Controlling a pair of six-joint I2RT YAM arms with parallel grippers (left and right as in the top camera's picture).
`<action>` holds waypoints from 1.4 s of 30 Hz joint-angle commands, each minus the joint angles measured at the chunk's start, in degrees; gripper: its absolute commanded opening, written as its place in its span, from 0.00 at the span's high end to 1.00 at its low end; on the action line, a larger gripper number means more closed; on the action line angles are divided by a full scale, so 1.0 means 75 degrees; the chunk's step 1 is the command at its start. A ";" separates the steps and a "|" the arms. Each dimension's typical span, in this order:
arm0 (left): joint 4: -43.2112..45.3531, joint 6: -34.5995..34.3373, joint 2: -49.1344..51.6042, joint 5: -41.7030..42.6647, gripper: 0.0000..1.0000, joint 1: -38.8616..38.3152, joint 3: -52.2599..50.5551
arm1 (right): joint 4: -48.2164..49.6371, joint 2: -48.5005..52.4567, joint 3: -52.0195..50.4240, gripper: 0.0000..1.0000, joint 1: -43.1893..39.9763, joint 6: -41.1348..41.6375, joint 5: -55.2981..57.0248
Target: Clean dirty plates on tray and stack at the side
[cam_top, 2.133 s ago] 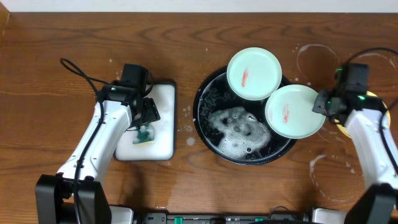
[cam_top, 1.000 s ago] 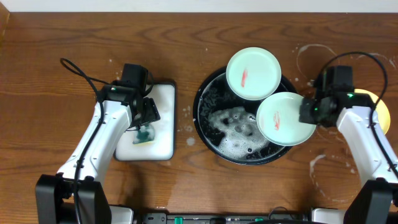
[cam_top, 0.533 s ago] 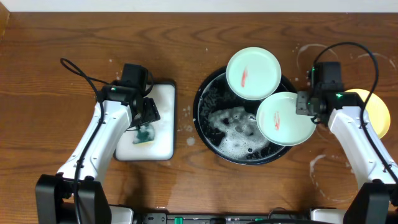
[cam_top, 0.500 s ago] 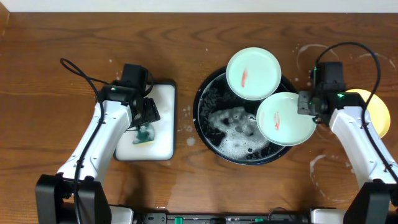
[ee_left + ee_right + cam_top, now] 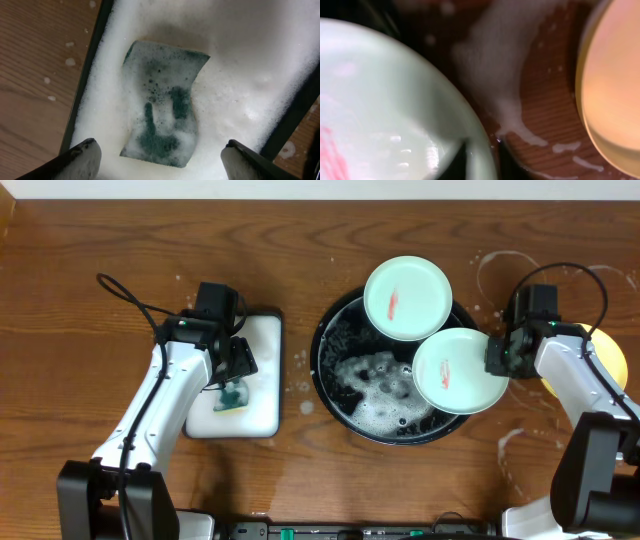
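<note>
Seen from overhead, the right pincer [image 5: 500,356] is clamped on the right rim of the front mint plate [image 5: 455,372]. This plate has a red smear and lies across the right side of the black tray [image 5: 328,380], to the pincer's left. The back mint plate [image 5: 407,298], also smeared red, sits farther left and behind, on the tray's far rim. The yellow plate [image 5: 603,340] lies on the table [image 5: 80,300] just right of the pincer, partly under the arm. Well apart to the left, the left pincer [image 5: 235,375] hangs over the white dish [image 5: 262,340].

The left wrist view shows its fingers [image 5: 85,155] spread wide. The green sponge [image 5: 165,120] lies in foam between them, untouched.

The right wrist view is blurred. The pincer's [image 5: 477,162] dark tips sit close together on either side of the front mint plate's [image 5: 395,100] pale rim. Beyond it is a soapy smear [image 5: 505,100] on the wood, and the yellow plate [image 5: 615,75] is off to the right.
</note>
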 commanded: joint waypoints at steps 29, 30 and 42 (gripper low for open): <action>-0.0023 0.0000 0.0000 -0.0064 0.18 0.0017 0.0017 | 0.0082 0.0154 -0.0073 0.99 0.2477 0.1408 -0.1373; -0.0023 -0.0003 0.0000 -0.0067 0.18 0.0017 0.0017 | 0.0114 0.0297 -0.0073 0.99 0.2477 0.1510 -0.1384; -0.0187 -0.0006 0.0000 0.0752 0.18 0.0017 0.0017 | 0.0504 0.1186 -0.0073 0.89 0.2477 0.0303 -0.1396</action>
